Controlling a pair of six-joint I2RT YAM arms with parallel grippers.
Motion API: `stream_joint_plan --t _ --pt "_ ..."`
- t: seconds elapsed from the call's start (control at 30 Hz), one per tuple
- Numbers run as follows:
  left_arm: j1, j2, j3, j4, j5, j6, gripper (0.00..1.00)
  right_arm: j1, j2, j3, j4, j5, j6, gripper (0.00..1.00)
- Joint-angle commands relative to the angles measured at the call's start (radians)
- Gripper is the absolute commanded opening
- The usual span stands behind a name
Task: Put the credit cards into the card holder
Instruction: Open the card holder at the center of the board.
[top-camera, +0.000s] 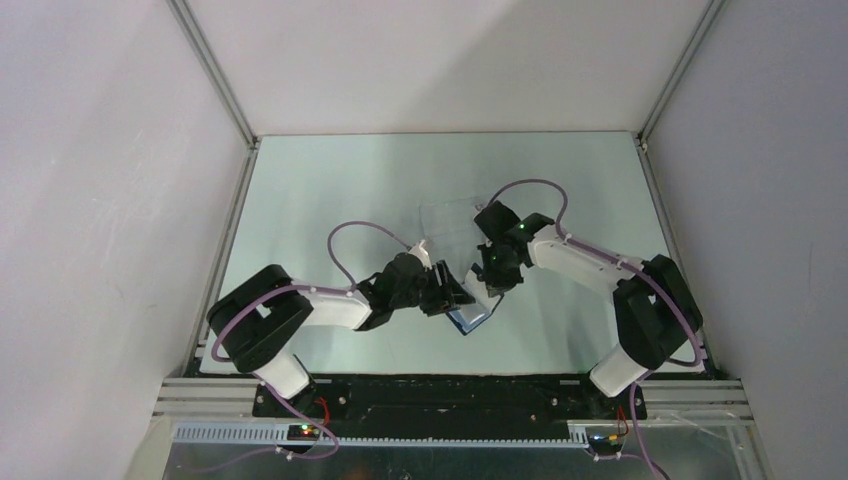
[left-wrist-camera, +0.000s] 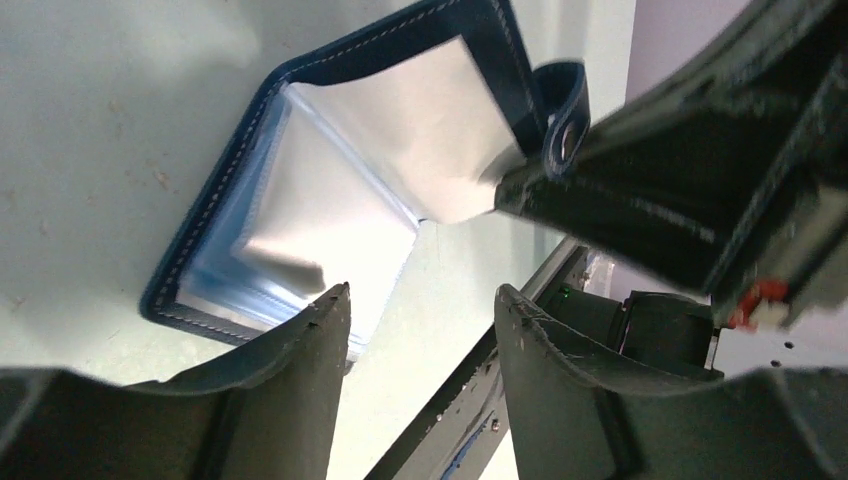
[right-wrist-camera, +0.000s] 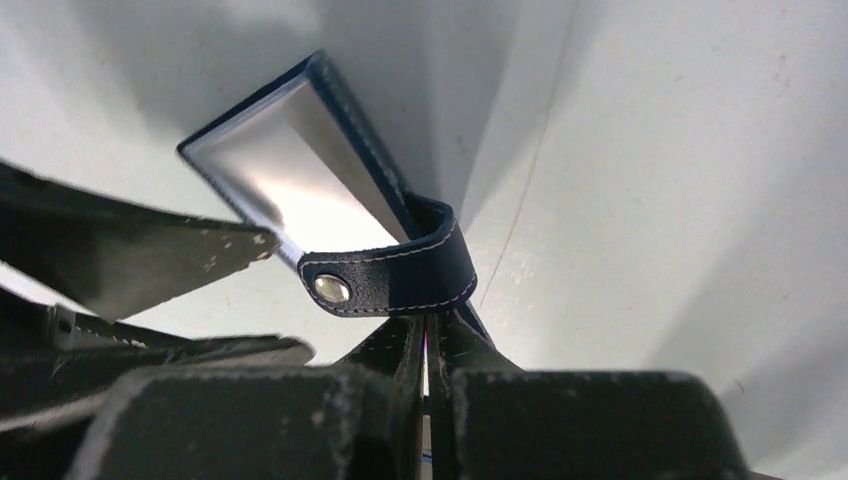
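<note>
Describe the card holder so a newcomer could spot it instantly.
Look near the middle of the pale table. The card holder is pinched there by the right end effector: a dark navy folding wallet with white stitching, unlike the nearly see-through credit cards lying farther back.

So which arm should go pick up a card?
Probably left: the left end effector is open and empty, while the right end effector is shut on the card holder, holding it open. The credit cards lie just beyond.

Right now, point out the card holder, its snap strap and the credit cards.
card holder (left-wrist-camera: 300, 200): left wrist view, inner face.
snap strap (right-wrist-camera: 400, 280): right wrist view, strap's middle.
credit cards (top-camera: 450, 217): top view, their middle.
</note>
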Motion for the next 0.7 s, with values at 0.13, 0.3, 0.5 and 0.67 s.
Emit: stream_joint_plan --t 0.13,0.3,0.5,0.67 --pt "0.027 -0.003 -0.021 0.032 -0.028 -0.031 0.60 -0.169 0.124 0.025 0.024 -0.185 -0.078 0.00" --pt "0.035 0.023 0.007 0.035 -0.015 -0.025 0.60 -0.216 0.203 0.030 0.022 -0.241 -0.111 0.00" --pt "0.035 0.094 0.059 0.043 0.012 -0.029 0.59 -0.240 0.248 0.040 0.017 -0.272 -0.127 0.00" --pt "0.034 0.108 0.081 0.059 0.018 -0.029 0.56 -0.259 0.271 0.041 0.015 -0.293 -0.138 0.00"
